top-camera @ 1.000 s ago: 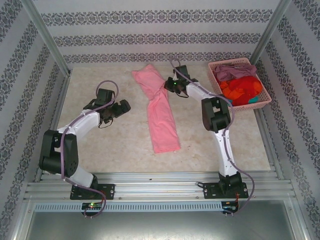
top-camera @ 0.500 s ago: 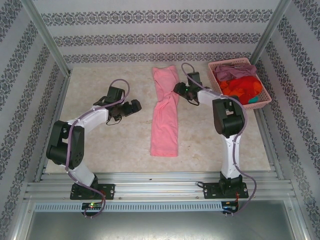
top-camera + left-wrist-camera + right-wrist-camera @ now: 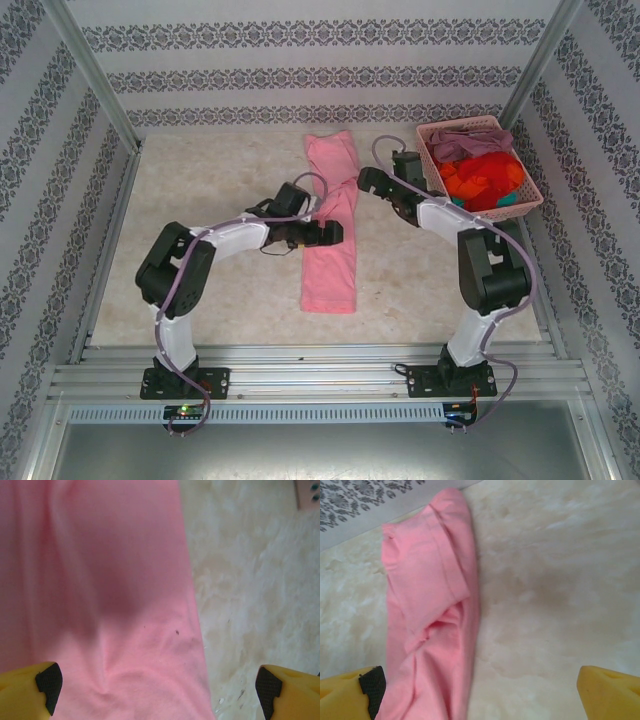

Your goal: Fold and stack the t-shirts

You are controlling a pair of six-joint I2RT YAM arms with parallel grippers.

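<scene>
Jaws spread wide on both arms, nothing pinched. Your left gripper point(image 3: 334, 232) hovers over the middle of the light pink t-shirt point(image 3: 330, 275) — one of its fingers point(image 3: 30, 689) above cloth, the other above bare table point(image 3: 220, 165). Your right gripper point(image 3: 366, 182) sits just beside the shirt's far half. The shirt lies as a long narrow strip between the arms, sleeve end toward the back wall. The pink basket point(image 3: 531, 192), far right, holds the mauve t-shirt point(image 3: 470, 140), orange-red t-shirt point(image 3: 485, 180) and teal t-shirt point(image 3: 512, 201).
</scene>
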